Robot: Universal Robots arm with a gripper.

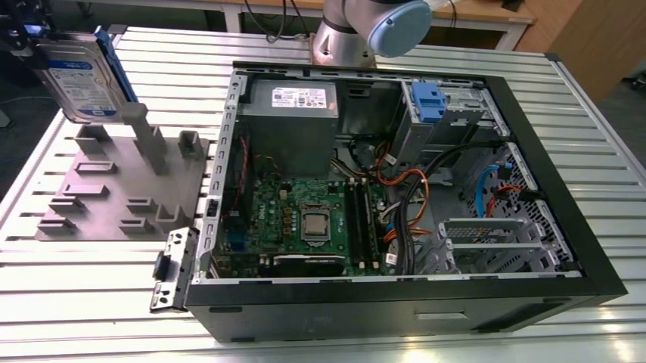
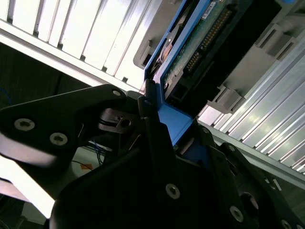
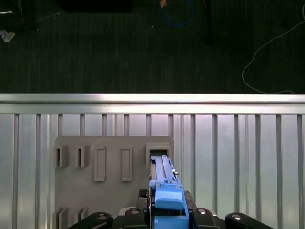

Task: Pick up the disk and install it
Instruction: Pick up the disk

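Note:
The disk [image 1: 83, 79] hangs upright at the exterior view's far left, its white label with a blue band facing the camera and a blue rail along one edge. It is over the far end of the grey slotted fixture [image 1: 111, 189], close by a tall post [image 1: 141, 132]. My gripper [image 3: 167, 214] is shut on the disk's blue tab [image 3: 167, 196]; the black fingers [image 2: 157, 143] press it from both sides. In the first wrist view the disk is edge-on above an open slot [image 3: 159, 155]. The disk's circuit board [image 2: 205, 43] faces the second wrist camera.
An open black computer case [image 1: 404, 295] lies on the slatted aluminium table [image 1: 91, 287], on the exterior view's right of the fixture. Inside are a grey power-supply box [image 1: 293, 98], a motherboard [image 1: 302, 219], cables, and a drive cage with a blue latch [image 1: 429, 102]. The arm's base [image 1: 349, 30] stands behind the case.

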